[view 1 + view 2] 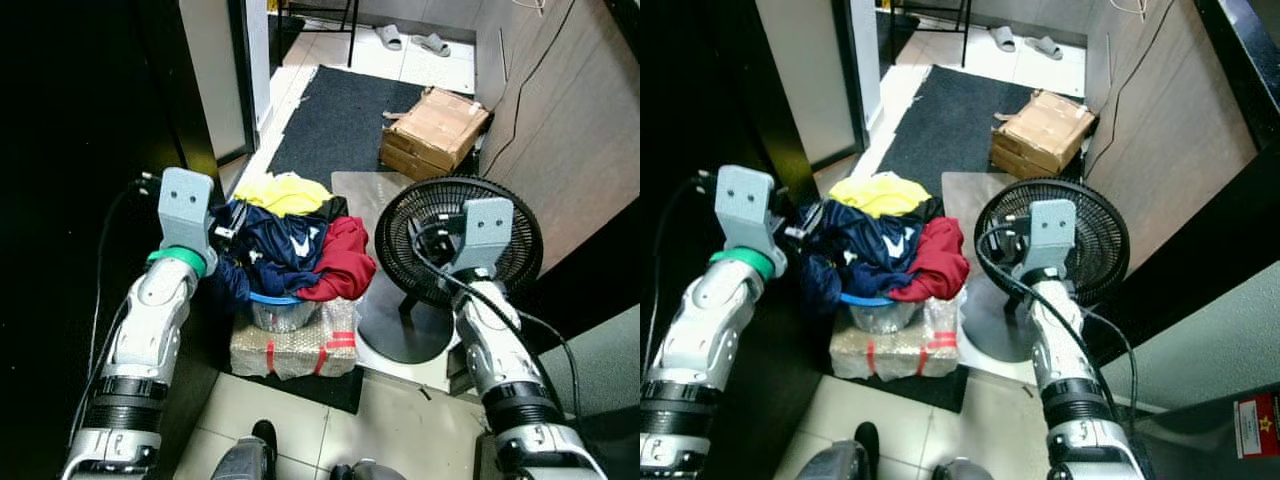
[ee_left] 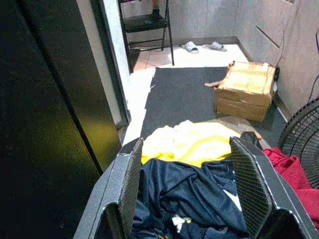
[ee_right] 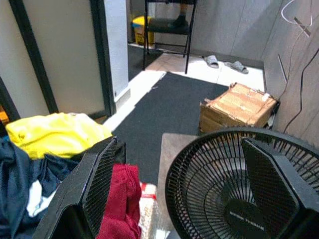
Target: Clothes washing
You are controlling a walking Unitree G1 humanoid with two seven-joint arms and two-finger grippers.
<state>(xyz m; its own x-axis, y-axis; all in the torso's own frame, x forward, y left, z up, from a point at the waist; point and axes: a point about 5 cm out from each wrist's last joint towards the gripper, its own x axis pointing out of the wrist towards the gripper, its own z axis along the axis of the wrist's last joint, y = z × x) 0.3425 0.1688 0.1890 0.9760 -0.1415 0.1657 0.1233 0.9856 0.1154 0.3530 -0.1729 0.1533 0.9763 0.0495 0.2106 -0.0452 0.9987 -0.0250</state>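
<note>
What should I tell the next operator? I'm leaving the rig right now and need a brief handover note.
Left gripper: open, raised at the left edge of the laundry pile, fingers straddling the navy shirt, holding nothing.
Right gripper: open, raised in front of the black fan, holding nothing.
Clothes: navy shirt, yellow garment and red garment heaped in a blue-rimmed basin that sits on a wrapped box.
Done: nothing picked up yet.
Left: grasp the clothes or basin and take them to wash. No washer seen here.
</note>
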